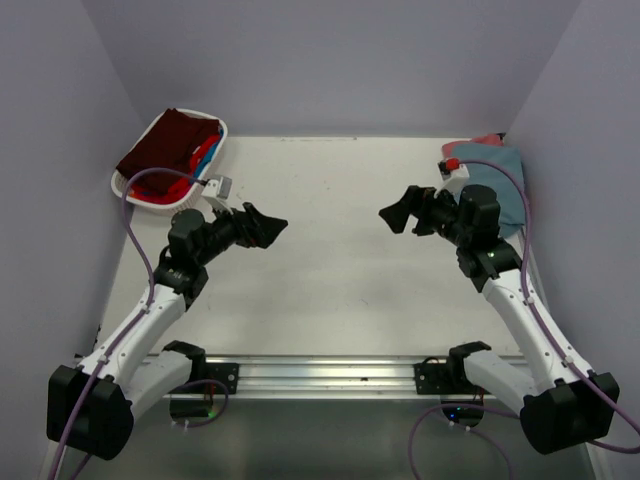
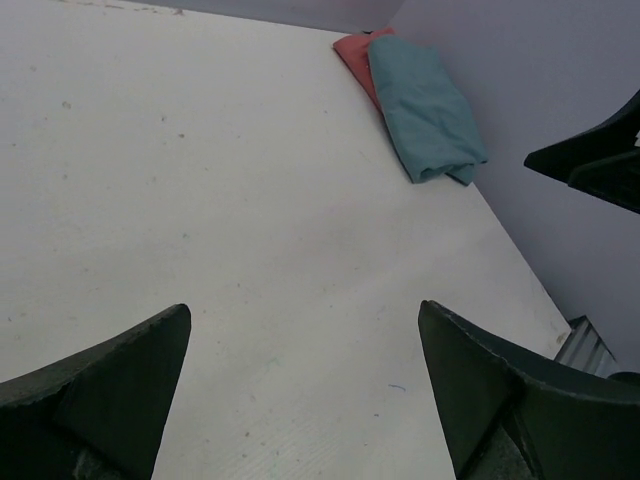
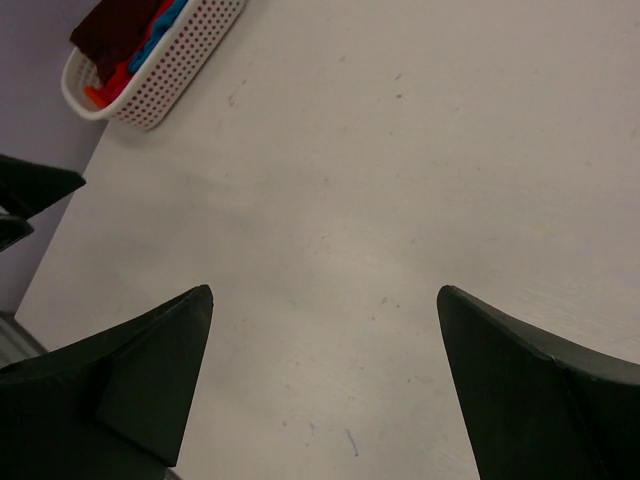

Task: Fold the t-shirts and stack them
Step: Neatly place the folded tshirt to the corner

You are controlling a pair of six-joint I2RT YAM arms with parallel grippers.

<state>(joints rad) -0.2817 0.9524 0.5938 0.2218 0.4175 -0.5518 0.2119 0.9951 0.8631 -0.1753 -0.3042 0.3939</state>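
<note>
Two arms above the desk [image 1: 340, 290], jaws wide; t-shirts lie in the basket [image 1: 135, 195] and in a folded pile across from it.

The white basket sits at the far left corner of the desk. A dark maroon t-shirt [image 1: 165, 145] lies on top in it, with bright blue cloth [image 1: 207, 150] and red cloth [image 3: 110, 75] showing along the side beneath. Across the desk from the basket, against the right wall, a folded teal-blue t-shirt [image 2: 425, 110] lies partly over a salmon-red t-shirt [image 2: 352, 50]. The left arm [image 1: 150, 300] reaches up just in front of the basket; the left jaws are spread wide above the desk and hold nothing. The right arm [image 1: 520, 310] stands well apart from the basket, near the folded pile; the right jaws are also wide and hold nothing, facing the left ones.
</note>
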